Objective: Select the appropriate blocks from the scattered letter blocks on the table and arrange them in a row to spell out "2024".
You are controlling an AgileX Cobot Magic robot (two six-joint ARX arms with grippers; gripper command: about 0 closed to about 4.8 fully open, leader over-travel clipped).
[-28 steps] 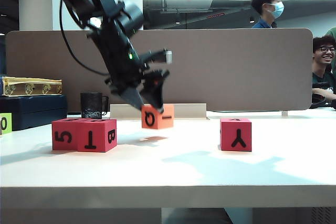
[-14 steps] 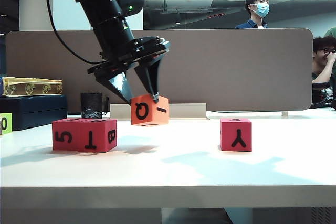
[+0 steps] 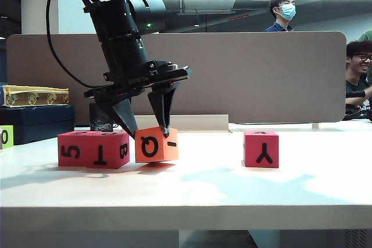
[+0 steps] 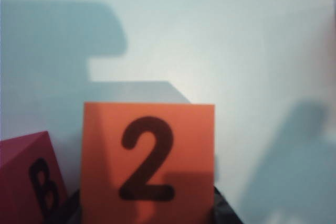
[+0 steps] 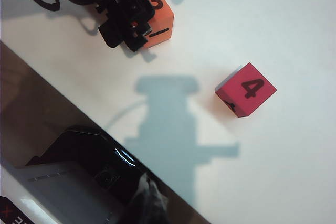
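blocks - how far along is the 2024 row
Early. Done: two red blocks sit together on the table, though their tops aren't visible. In hand: the left gripper holds the orange block, 2 on top, tilted beside them. Left: the 4 block sits apart at the right; the right gripper, out of view, is shut.

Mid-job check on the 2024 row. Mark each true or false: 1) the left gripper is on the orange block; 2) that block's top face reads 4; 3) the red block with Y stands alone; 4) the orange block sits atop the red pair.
1) True: the left gripper straddles the orange block.
2) False: it reads 2.
3) True: the Y block stands apart, right of the others.
4) False: it is beside the red pair, at table level.
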